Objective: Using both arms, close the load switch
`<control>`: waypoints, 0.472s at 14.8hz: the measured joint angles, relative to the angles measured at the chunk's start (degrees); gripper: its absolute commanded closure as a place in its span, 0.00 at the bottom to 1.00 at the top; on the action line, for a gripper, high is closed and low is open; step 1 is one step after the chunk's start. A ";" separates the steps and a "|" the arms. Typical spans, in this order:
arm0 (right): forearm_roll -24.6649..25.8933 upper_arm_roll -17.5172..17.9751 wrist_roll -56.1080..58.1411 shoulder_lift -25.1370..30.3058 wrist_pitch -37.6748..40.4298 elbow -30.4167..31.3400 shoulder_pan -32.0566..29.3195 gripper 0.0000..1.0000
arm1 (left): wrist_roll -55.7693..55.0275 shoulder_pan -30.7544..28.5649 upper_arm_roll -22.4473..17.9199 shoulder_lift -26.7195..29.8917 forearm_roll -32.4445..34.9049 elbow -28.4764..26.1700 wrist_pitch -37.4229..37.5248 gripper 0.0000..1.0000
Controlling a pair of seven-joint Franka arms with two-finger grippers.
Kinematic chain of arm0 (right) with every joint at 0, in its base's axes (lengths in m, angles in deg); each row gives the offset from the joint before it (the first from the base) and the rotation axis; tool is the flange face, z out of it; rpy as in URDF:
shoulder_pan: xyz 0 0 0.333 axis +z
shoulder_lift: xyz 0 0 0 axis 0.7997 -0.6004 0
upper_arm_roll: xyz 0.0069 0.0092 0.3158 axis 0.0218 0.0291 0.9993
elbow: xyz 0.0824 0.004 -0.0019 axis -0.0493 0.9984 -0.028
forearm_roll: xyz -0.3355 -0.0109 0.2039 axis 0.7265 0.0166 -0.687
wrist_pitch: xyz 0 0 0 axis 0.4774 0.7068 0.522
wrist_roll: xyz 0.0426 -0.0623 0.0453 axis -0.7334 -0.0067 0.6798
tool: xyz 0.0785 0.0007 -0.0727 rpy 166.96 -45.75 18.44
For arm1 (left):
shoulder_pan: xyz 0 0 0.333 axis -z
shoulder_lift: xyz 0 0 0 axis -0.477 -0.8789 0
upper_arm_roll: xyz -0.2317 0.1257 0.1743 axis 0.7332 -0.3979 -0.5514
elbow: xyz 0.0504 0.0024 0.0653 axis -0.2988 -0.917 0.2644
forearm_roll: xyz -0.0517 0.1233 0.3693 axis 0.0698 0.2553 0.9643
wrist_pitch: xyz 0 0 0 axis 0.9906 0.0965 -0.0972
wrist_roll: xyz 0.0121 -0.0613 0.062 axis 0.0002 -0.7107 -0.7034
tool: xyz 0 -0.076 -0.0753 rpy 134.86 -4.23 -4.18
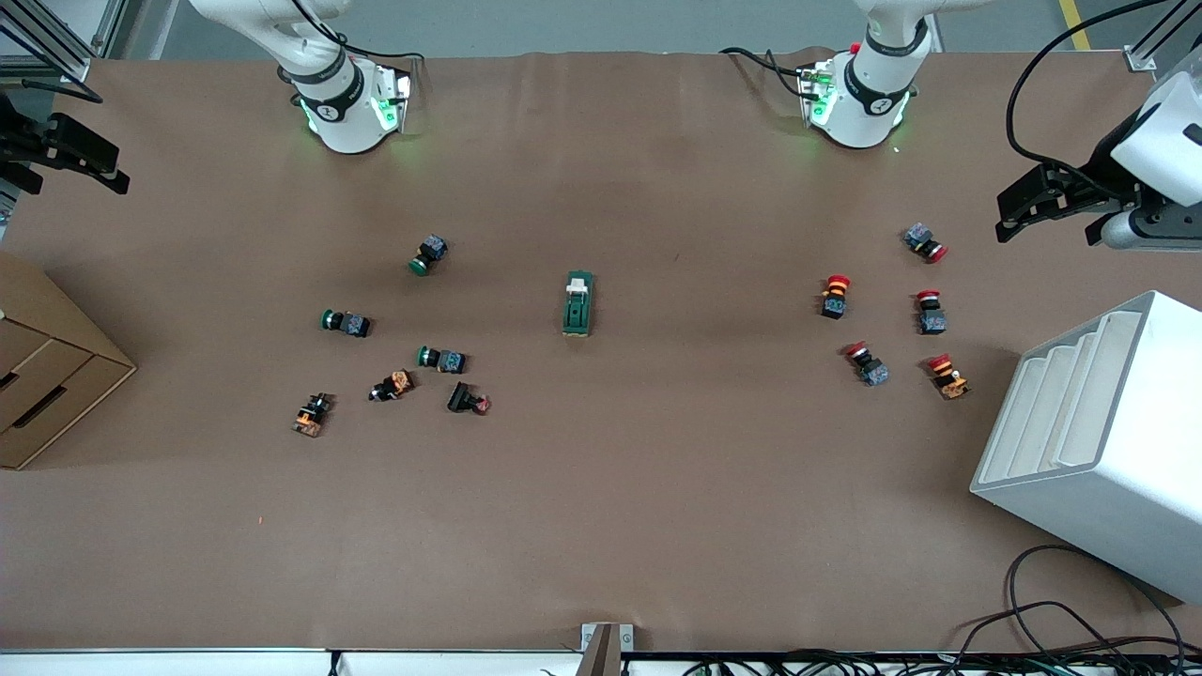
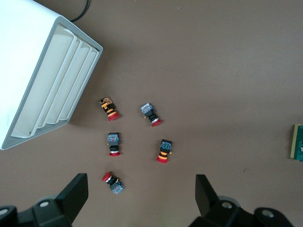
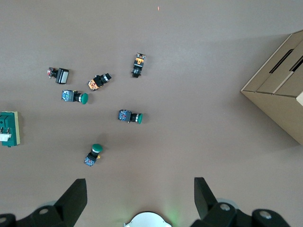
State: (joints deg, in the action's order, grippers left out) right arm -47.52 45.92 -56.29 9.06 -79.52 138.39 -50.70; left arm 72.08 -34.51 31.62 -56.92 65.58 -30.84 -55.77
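The load switch point(image 1: 577, 303), a dark-green block with a white handle piece at the end toward the robots' bases, lies flat at the middle of the table. It shows at the edge of the left wrist view point(image 2: 298, 142) and of the right wrist view point(image 3: 9, 128). My left gripper point(image 1: 1009, 221) hangs open and empty high over the table's left-arm end; its wrist view point(image 2: 140, 194) looks down on red-capped push buttons. My right gripper point(image 1: 117, 171) hangs open and empty high over the right-arm end point(image 3: 140, 196). Both are well apart from the switch.
Several green-capped and orange push buttons point(image 1: 441, 359) lie toward the right arm's end, and several red-capped ones point(image 1: 836, 295) toward the left arm's end. A white slotted rack point(image 1: 1099, 422) stands at the left-arm end, a cardboard box point(image 1: 47, 366) at the right-arm end.
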 measured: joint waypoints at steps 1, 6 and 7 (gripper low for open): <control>0.00 0.00 0.00 0.00 0.00 0.00 0.00 0.00 | 0.00 0.00 0.00 0.00 0.00 0.05 0.00 0.00; 0.02 -0.02 0.00 0.00 0.00 0.00 0.00 0.00 | -0.03 0.49 0.30 -0.32 0.00 0.06 0.00 0.00; 0.03 -0.05 0.00 0.00 -0.01 0.00 0.00 0.00 | -0.05 0.82 0.59 -0.76 0.00 0.06 -0.31 0.00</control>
State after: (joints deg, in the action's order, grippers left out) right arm -47.48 45.87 -56.29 9.06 -79.52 138.39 -50.70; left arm 72.03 -33.70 32.21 -57.68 65.58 -30.78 -56.08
